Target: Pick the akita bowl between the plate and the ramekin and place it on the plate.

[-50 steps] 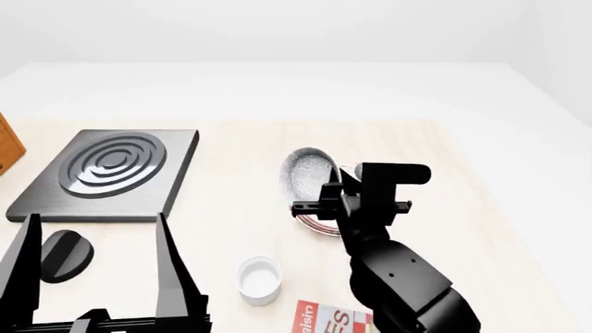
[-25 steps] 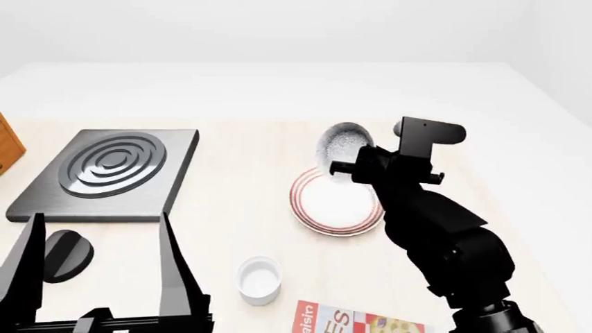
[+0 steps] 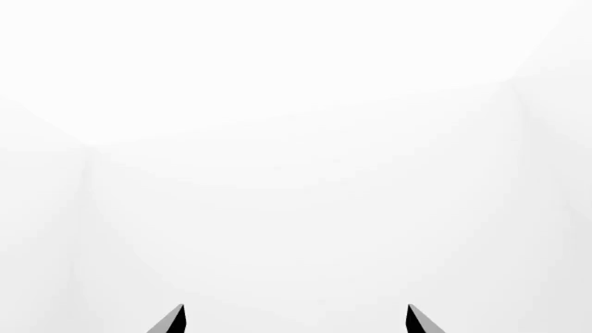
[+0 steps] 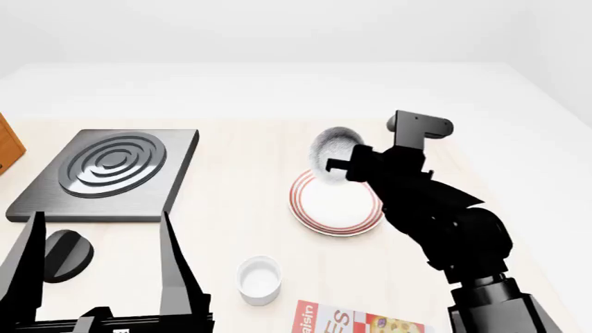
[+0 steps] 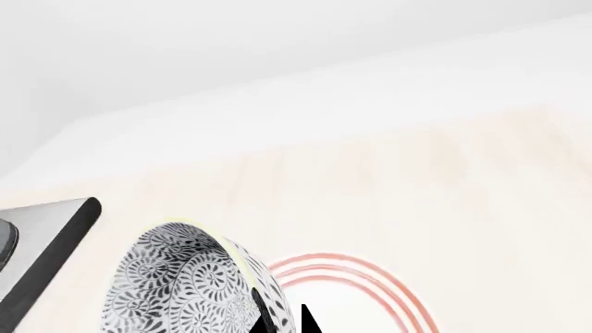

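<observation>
The akita bowl (image 4: 337, 150) is the point of it all, yet going left to right: the left hand (image 4: 97, 277) waits idle low at the left, fingers spread apart, clear of the work. The ramekin (image 4: 258, 278) sits on the surface. Farther right, the right hand (image 4: 339, 168) pinches the bowl's rim, holding it tilted just over the plate's (image 4: 336, 203) far edge, likely so it can be lowered onto it.

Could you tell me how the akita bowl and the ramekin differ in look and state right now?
The akita bowl is patterned and speckled; the ramekin is plain glossy white. The bowl is tilted, held by the right claw over the far edge of the plate; the ramekin sits upright on the table, untouched. The bowl looks wider. Both are small, round, open vessels.
</observation>
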### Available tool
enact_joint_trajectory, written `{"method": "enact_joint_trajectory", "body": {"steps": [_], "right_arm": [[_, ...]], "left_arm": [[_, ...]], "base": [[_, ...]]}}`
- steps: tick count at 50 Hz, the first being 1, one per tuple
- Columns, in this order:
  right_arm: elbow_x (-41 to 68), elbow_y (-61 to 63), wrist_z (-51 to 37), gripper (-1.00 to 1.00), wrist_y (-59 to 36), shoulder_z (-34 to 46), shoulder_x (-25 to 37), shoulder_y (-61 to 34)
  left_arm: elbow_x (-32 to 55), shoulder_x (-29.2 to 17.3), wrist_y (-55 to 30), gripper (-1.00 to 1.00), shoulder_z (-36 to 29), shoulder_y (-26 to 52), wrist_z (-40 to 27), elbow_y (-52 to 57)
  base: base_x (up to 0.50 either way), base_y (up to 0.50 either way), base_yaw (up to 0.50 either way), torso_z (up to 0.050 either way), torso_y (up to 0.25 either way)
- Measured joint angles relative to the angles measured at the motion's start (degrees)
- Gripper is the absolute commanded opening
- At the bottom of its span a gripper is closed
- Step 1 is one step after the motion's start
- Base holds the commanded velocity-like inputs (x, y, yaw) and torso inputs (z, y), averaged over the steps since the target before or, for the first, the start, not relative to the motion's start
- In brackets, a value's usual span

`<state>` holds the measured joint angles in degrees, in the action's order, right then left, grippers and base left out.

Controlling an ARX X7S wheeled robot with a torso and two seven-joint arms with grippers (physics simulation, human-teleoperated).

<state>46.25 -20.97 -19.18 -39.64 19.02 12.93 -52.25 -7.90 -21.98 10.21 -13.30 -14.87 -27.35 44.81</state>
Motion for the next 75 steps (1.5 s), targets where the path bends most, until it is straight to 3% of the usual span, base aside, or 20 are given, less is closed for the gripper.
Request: {"method": "enact_joint_trajectory", "body": {"steps": [39,75], "right_arm": [[-2.50,-9.48,2.78,-1.00,2.61,3.96,-1.72,0.97],[-7.20,-32.83,8.69,-1.00,14.00,6.30,-6.91,-7.05]], "left_arm": [[0.03,-0.51,-0.06,1.00,-0.34,-0.07,-0.78,-0.32],[0.59,-1.21,-0.06,1.00,-0.24,0.07,-1.42,-0.50]], "base": [[0.00,0.00,0.00,0.000,0.001],[0.00,0.00,0.00,0.000,0.000]]}}
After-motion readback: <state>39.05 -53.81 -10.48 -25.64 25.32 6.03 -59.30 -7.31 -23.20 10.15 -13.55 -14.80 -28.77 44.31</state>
